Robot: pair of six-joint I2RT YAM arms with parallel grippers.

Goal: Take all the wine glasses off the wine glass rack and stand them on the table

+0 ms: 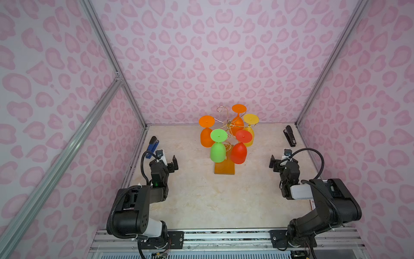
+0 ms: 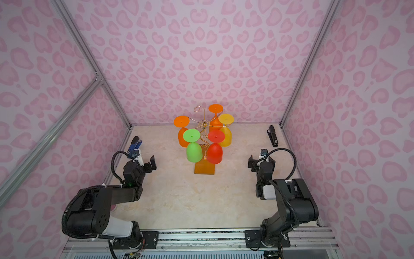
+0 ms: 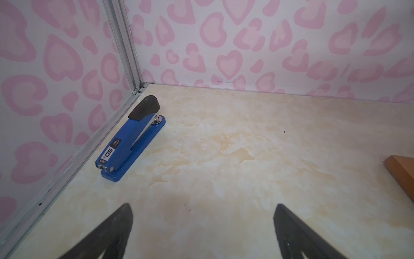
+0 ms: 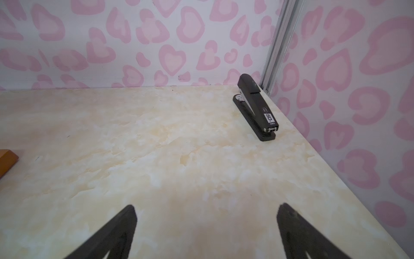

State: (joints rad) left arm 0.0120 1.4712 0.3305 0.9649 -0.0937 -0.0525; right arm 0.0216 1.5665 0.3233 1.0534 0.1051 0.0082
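Your left pincer (image 3: 202, 209) and right pincer (image 4: 207, 209) hover spread and empty over the cream marbled worktop (image 1: 201, 197); farther in, mid-worktop, the thin gold wire wine glass rack (image 1: 224, 169) on its amber wooden base carries five coloured wine glasses (image 1: 217, 152) hung upside down.

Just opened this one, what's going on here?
Nothing is being handled yet. The rack stands mid-table with five glasses hanging upside down, the green glass and red glass at the front. The left claw and right claw are open and empty, one on each side of the rack, clear of it. A blue stapler and a black stapler lie by the side walls.
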